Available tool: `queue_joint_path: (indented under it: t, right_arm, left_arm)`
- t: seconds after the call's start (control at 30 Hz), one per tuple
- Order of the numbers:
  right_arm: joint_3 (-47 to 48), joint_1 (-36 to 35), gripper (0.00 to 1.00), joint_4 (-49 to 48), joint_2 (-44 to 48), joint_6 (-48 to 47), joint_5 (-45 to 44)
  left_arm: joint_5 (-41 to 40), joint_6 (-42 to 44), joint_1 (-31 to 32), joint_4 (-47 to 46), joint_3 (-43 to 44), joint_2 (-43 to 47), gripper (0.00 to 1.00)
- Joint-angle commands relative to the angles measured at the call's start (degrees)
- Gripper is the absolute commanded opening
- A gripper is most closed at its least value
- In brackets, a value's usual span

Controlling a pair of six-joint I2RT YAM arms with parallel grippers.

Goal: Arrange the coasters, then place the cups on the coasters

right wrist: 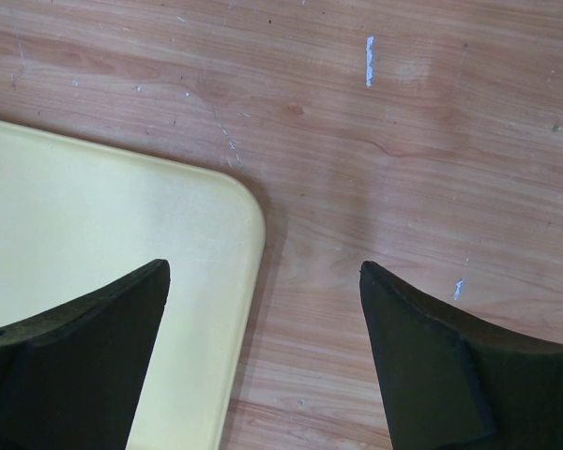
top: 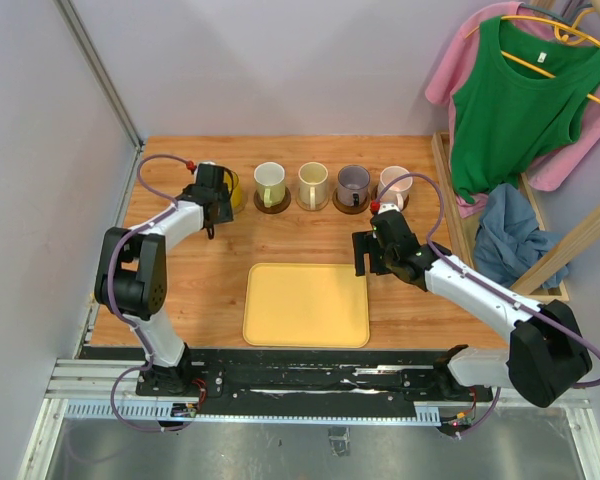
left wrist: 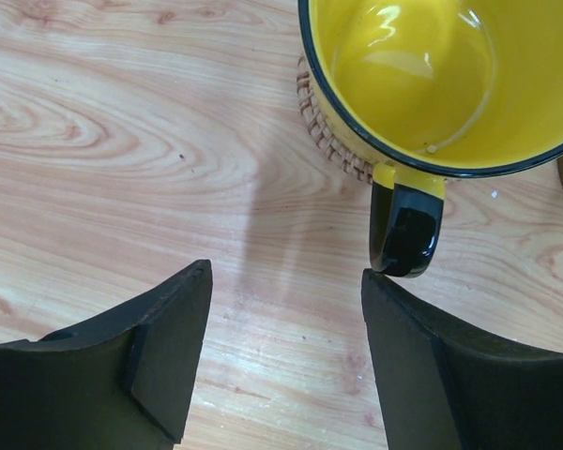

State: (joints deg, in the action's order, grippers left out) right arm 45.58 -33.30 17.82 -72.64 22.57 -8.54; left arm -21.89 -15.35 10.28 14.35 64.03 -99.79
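Five cups stand in a row at the back of the table, each on a coaster. From the left they are a yellow cup, a cream-green cup, a cream-white cup, a grey-purple cup and a pink cup. In the left wrist view the yellow cup rests on a woven coaster, its black handle just ahead of the right finger. My left gripper is open over bare wood beside that cup. My right gripper is open and empty over the tray's far right corner.
A yellow rectangular tray lies in the middle near the front; its corner shows in the right wrist view. At the right stand a wooden rack, a hanging green top and a blue cloth. Walls close off the left and back.
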Motion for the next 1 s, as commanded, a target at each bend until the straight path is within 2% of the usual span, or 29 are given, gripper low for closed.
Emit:
queue_joint_path:
  t: [0.0,0.3,0.43,0.47,0.5,0.73,0.87,0.97]
  right_arm:
    - [0.7,0.7,0.83,0.1,0.6,0.8,0.5]
    - [0.8,0.7,0.84,1.4,2.4,0.2,-2.2]
    - [-0.4,2.6,0.88,1.2,6.5,-0.5,-5.8]
    - [-0.8,3.7,0.89,1.0,7.7,-0.7,-6.4]
    - [-1.2,5.2,0.90,1.0,8.8,-0.8,-6.8]
    - [-5.3,19.7,0.94,1.7,17.5,0.9,-3.7]
    - [-7.6,24.3,1.00,3.2,23.9,1.7,-5.8]
    - [-9.3,26.3,0.98,4.1,28.9,2.2,-8.3]
  left_arm:
    - [-1.4,-0.4,-0.8,0.3,-1.0,1.9,0.69]
    - [-0.7,-0.9,-1.1,0.5,-3.9,6.4,0.70]
    - [-0.7,-1.9,-1.1,1.0,-6.5,12.2,0.77]
    - [-0.3,-2.2,-1.1,1.1,-7.1,14.0,0.85]
    - [0.0,-2.6,-1.1,1.2,-7.7,15.7,0.98]
    - [-1.1,-6.6,-1.1,3.5,-10.1,28.3,1.00]
    - [-0.7,-7.6,-1.1,6.2,-10.2,33.8,1.00]
    - [1.1,-8.4,-1.1,8.0,-10.7,36.5,1.00]
